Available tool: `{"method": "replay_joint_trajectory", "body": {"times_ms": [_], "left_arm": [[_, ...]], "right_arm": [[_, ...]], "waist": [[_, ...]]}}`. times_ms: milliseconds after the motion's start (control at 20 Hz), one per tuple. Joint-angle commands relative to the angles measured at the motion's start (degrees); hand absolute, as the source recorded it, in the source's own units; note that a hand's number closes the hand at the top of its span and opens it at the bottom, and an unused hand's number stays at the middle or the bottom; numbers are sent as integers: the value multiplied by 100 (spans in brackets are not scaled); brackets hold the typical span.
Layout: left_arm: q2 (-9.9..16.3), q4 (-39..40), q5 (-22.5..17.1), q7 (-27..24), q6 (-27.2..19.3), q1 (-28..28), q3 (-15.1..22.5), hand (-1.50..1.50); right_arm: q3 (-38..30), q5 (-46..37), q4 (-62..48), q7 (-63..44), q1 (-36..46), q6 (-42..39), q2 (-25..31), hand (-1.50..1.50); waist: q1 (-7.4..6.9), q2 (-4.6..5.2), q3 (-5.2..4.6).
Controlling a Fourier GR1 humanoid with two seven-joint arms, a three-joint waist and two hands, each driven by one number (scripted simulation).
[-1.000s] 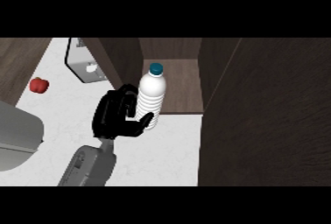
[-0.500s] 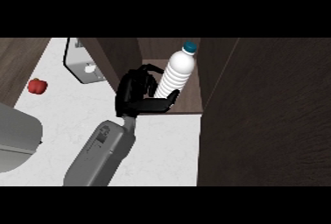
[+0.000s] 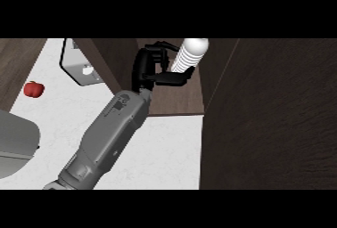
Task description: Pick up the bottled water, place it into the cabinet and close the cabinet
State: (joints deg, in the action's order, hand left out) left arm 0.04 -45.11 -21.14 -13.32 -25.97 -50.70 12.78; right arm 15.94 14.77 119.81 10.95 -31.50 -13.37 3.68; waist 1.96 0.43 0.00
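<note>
The bottled water [image 3: 189, 54] is a white ribbed bottle, leaning to the right inside the dark wooden cabinet [image 3: 176, 99], near the view's upper edge; its cap is cut off from sight. My left hand [image 3: 150, 67] is shut on it, fingers curled round its left side and the thumb [image 3: 172, 78] crossing under its lower part. The grey forearm [image 3: 112, 129] stretches up from the lower left into the cabinet's opening. Whether the bottle rests on the shelf is hidden by the hand. The right hand shows nowhere.
The cabinet's open dark door [image 3: 270, 116] fills the right side. A red round fruit [image 3: 34, 89] lies on the white counter [image 3: 168, 151] at left. A pale flat object [image 3: 79, 67] sits behind the cabinet's left wall. A grey rounded shape [image 3: 13, 142] is at the left edge.
My left hand has carried the bottle up and away from me, from the cabinet's front edge deep into its interior, and the forearm has stretched out after it.
</note>
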Motion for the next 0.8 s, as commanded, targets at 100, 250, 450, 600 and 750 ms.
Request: {"method": "replay_joint_trajectory", "body": {"times_ms": [100,250,450,600,750], "left_arm": [[-4,1435,-87,-481,-309,-844,-172,150],[-3,2129,13,-462,-315,-1373,-292,150],[58,2764,139,-1095,-118,-1316,-561,150],[18,3099,219,-1001,-542,-1672,-585,150],[66,3361,383,-1217,-660,-1636,-546,150]], "right_arm": [[53,108,418,-285,-73,72,73,-150],[73,-52,47,-245,237,151,-35,-150],[264,-142,78,-42,2,76,-44,-150],[-30,-64,-345,-10,503,-24,21,-150],[0,200,93,-239,54,-124,229,-150]], "waist": [[67,13,-2],[96,42,-1],[141,70,-3],[153,109,2],[155,76,0]]}}
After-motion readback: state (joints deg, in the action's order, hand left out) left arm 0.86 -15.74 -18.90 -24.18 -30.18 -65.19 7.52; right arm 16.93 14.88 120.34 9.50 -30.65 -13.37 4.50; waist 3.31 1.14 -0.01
